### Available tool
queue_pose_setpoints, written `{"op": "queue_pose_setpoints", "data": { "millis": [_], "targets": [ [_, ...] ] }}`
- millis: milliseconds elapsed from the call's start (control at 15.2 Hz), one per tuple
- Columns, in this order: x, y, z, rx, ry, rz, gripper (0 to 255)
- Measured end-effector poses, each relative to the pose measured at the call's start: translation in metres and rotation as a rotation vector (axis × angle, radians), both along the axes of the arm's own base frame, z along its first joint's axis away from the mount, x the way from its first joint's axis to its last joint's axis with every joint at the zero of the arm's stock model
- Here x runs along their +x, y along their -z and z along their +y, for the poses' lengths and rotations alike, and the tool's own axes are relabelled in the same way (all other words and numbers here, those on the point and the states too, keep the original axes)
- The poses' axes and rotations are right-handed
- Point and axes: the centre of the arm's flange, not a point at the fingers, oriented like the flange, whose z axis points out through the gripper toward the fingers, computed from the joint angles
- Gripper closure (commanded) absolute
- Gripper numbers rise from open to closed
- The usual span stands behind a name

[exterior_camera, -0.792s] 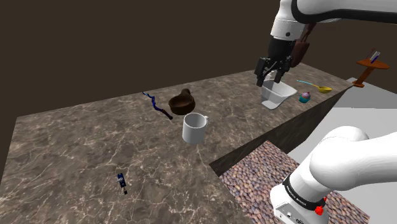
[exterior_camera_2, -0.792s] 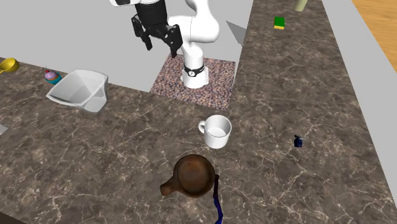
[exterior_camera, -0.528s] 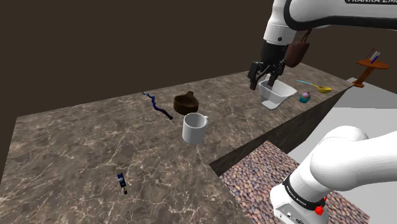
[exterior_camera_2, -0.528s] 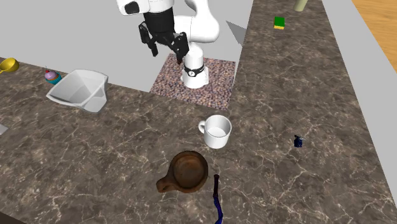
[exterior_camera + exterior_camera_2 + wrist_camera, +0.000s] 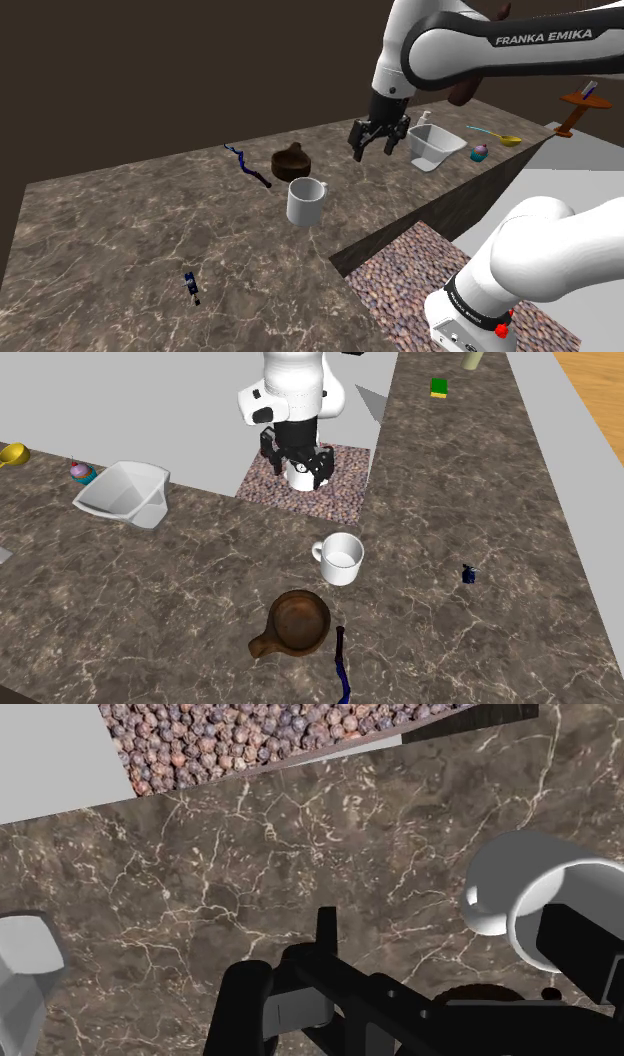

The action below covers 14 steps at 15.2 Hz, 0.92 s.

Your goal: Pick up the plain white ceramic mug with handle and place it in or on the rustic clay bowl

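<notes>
So at that moment your gripper (image 5: 375,148) was hanging in the air with its black fingers spread apart and nothing between them, so no grab on anything. The white mug (image 5: 305,201) was sitting upright on the dark marbled counter (image 5: 120,230), mouth up, with nothing touching it. In the shoulder view the gripper was up and off toward that view's right of the mug, well clear of it, roughly between the mug and the white spouted container (image 5: 436,147) farther along the counter. The brown bowl (image 5: 290,162), the one with a stubby handle, sat right side up just beside the mug, on its far side in that view and not touching it. In the second exterior view the mug's handle pointed to that view's left. A thin blue cord (image 5: 343,667) lay beside the bowl, and a small dark blue thing (image 5: 468,574) lay well apart from the mug toward the second exterior view's right. From the wrist view you had the mug close beside one finger rather than between the two.
</notes>
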Motion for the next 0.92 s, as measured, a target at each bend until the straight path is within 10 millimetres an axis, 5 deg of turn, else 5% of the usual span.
{"op": "queue_pose_setpoints", "data": {
  "millis": [924],
  "targets": [
    [0.062, 0.093, 0.142, -0.018, 0.031, -0.098, 0]
  ]
}}
